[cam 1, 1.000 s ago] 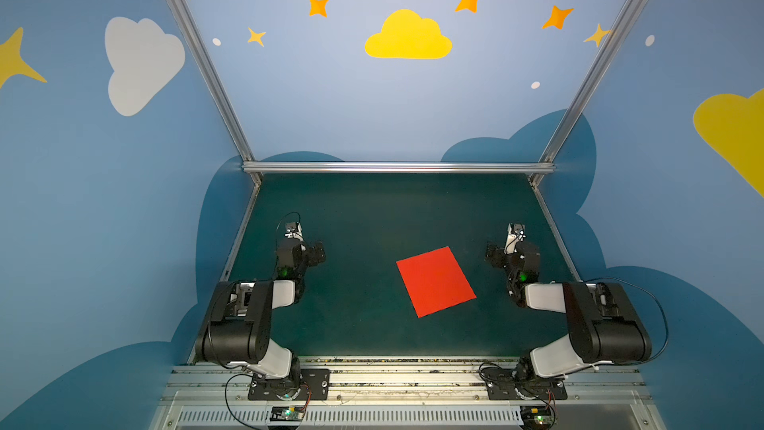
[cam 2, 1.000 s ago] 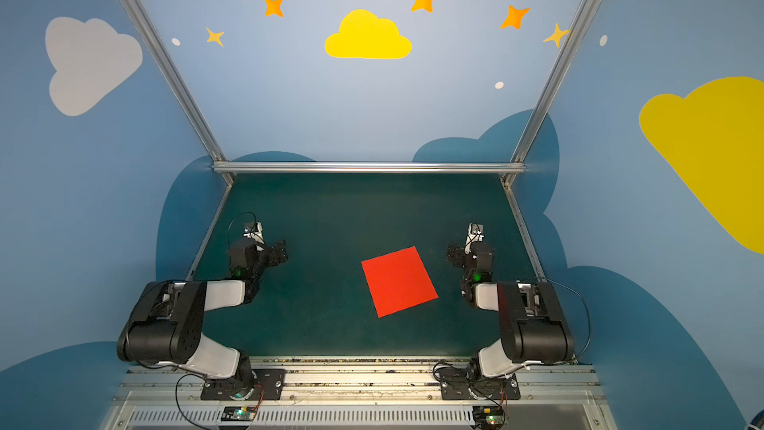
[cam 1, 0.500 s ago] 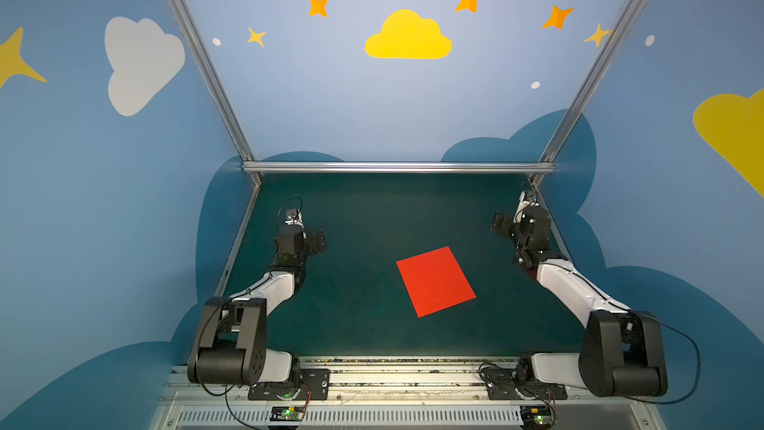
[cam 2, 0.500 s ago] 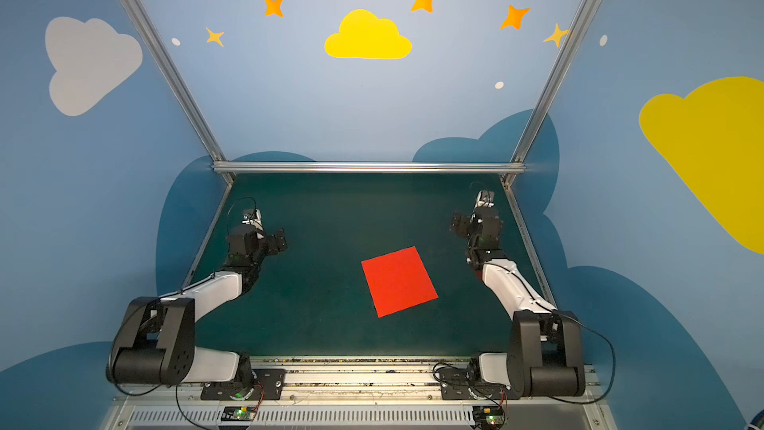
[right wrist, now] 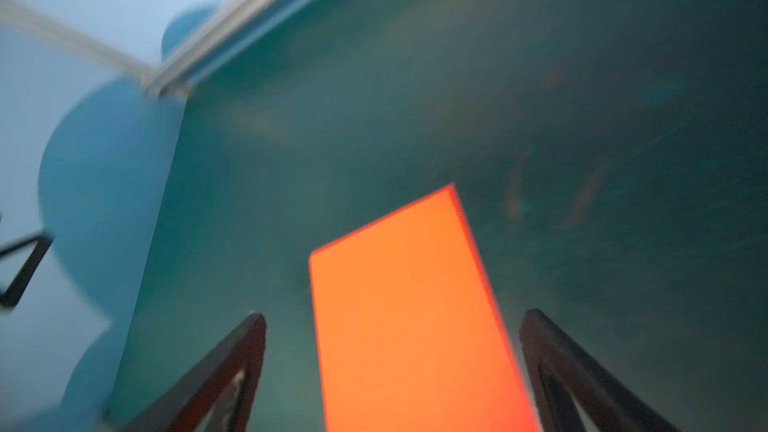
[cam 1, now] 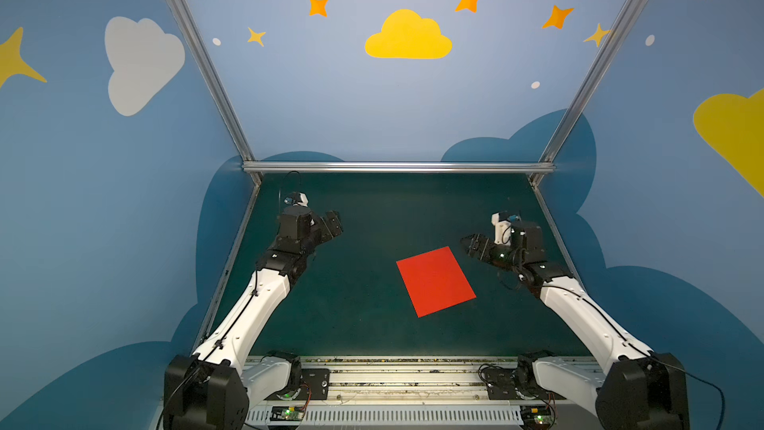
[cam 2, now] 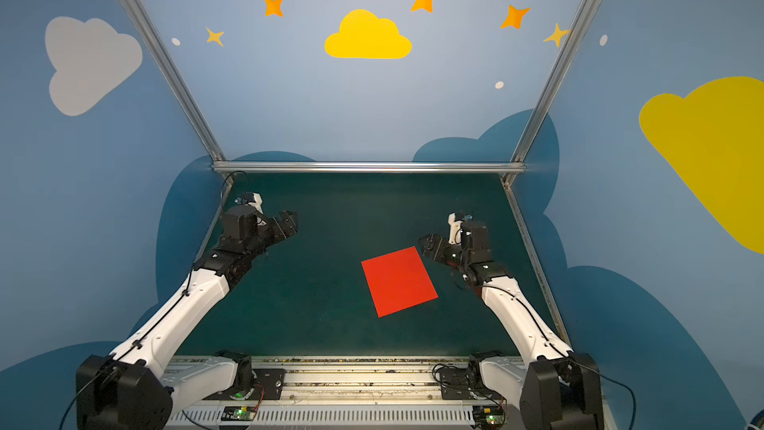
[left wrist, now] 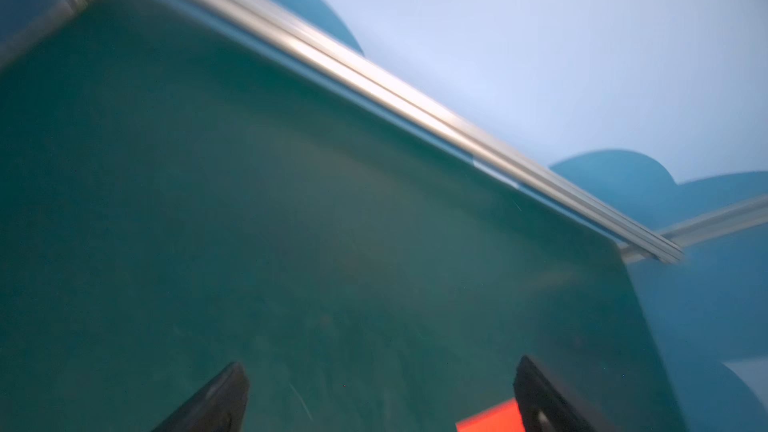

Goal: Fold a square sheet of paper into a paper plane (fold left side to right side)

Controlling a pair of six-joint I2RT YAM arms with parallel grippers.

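Right of centre on the green surface [cam 1: 351, 308], the right end effector [cam 1: 467, 246] hangs with its jaws spread wide and nothing between them. Its tips point at the far right corner of the red paper [cam 1: 435, 281], near it but apart. Its blurred wrist view shows the paper in the gap between the two dark fingers [right wrist: 232, 367]. On the left side, the left end effector [cam 1: 334, 225] is equally wide and empty, well apart from the paper. The paper lies flat, skewed to the surface's edges, nearer the right arm.
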